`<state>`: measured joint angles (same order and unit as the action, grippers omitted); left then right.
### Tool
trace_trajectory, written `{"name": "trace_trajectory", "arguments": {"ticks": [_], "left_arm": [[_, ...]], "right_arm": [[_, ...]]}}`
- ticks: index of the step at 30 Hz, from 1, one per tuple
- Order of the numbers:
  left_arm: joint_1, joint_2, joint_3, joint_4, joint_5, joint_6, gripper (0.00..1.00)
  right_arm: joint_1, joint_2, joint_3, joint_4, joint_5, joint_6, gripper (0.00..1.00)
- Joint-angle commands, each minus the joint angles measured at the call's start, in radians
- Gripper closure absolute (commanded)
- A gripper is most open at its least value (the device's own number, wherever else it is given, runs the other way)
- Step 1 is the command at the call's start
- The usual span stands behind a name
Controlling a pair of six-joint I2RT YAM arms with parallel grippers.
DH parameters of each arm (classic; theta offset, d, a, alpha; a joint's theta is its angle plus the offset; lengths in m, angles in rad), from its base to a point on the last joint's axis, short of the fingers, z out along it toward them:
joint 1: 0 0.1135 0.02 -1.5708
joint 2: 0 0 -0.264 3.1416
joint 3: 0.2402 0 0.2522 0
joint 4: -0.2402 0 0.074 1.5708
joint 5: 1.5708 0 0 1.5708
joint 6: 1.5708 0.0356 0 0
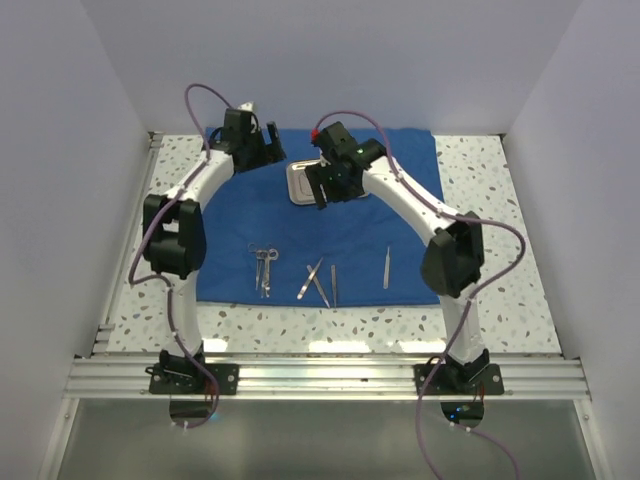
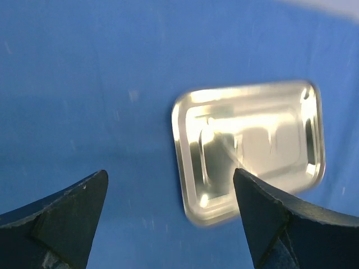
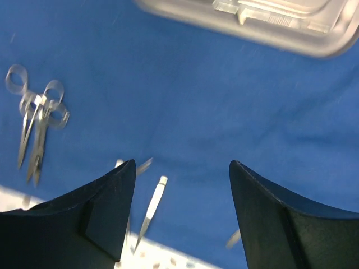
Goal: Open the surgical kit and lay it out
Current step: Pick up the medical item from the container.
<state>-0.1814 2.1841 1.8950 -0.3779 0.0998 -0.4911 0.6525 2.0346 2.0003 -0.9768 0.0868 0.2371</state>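
The royal-blue cloth (image 1: 350,225) lies spread flat on the table. The small steel tray (image 1: 300,183) sits on its far middle and looks empty in the left wrist view (image 2: 249,148). Ring-handled forceps (image 1: 264,266) and separate tweezers (image 1: 310,280) (image 1: 387,266) lie in a row along the cloth's near part. My left gripper (image 1: 272,152) hovers open just left of the tray (image 2: 171,188). My right gripper (image 1: 322,192) hovers open over the tray's near right side (image 3: 182,168). Its view shows the tray's edge (image 3: 252,25), the forceps (image 3: 36,109) and a tweezer (image 3: 152,207).
The speckled table (image 1: 490,290) shows around the cloth. An aluminium rail (image 1: 330,377) runs along the near edge, where both arm bases are bolted. White walls close in the left, right and far sides.
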Motion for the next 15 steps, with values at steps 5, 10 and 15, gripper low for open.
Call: {"name": "trace_trajectory", "arguments": {"ticks": [5,10,15], "left_arm": [[-0.027,-0.323,-0.408,-0.039,-0.026,0.068,0.04],[-0.027,-0.521,-0.586,-0.056,-0.055,0.08,0.04],[-0.027,-0.59,-0.663,-0.081,-0.08,0.079,0.04]], "right_arm": [[-0.132,0.357,0.422,0.009,0.013,-0.007,0.32],[-0.142,0.507,0.54,0.075,-0.018,0.007,0.32],[-0.137,0.556,0.551,0.133,-0.056,0.031,0.34]]}}
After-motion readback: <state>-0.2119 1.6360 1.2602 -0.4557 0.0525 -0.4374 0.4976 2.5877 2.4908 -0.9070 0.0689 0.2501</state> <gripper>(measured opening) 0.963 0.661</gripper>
